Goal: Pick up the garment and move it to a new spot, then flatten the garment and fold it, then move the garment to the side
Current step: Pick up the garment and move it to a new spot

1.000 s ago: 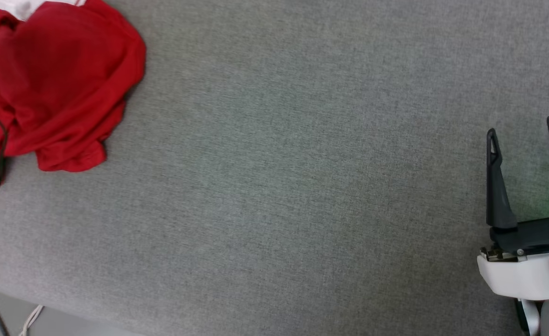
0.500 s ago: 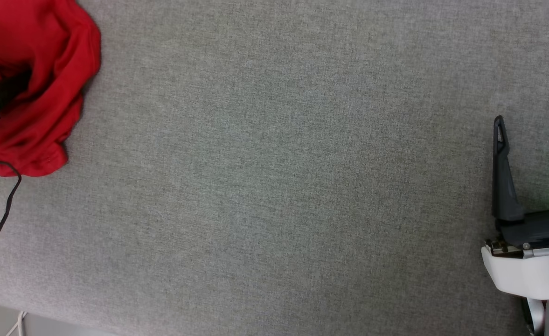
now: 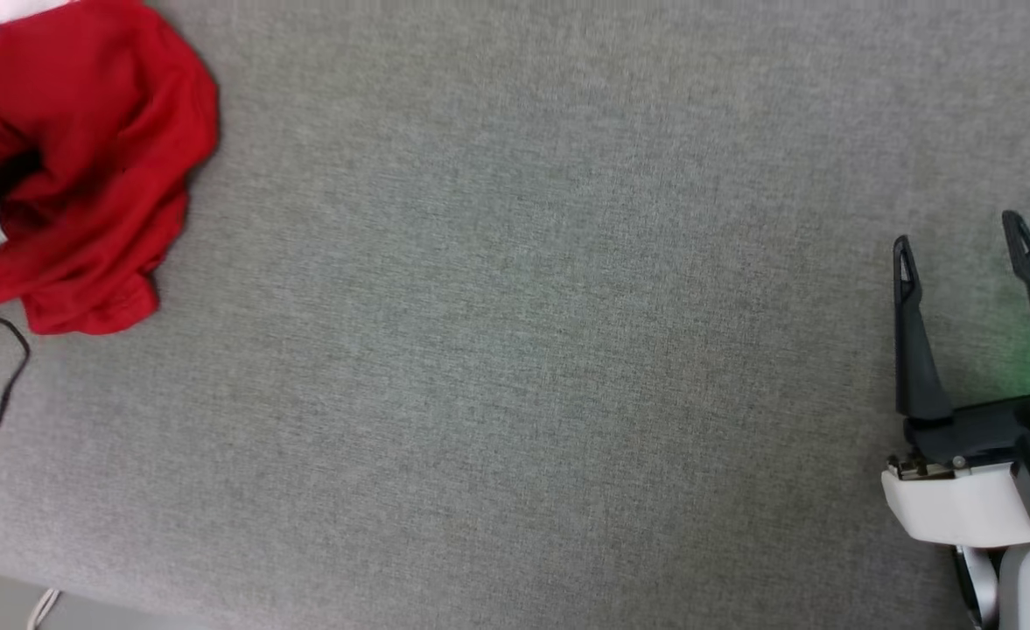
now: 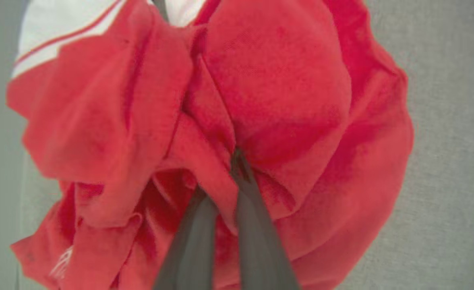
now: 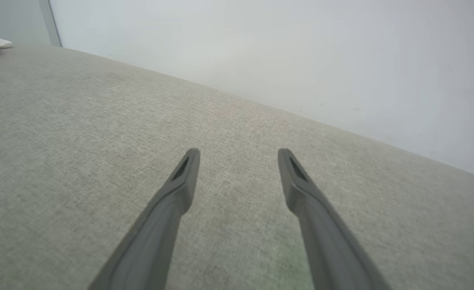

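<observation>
Red white-sleeved jersey shirt (image 3: 86, 166) is gathered at far left.
Bunched tighter than before, it is pinched by the left gripper (image 4: 230, 165), so pickup is judged begun; the right gripper (image 3: 958, 229) is held open.

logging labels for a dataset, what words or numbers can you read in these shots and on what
No text can be read in any view.
Shirt: a small white mark on a fold at the lower left of the left wrist view, too blurred to tell whether it is print.
Surface and wall: no writing.
</observation>
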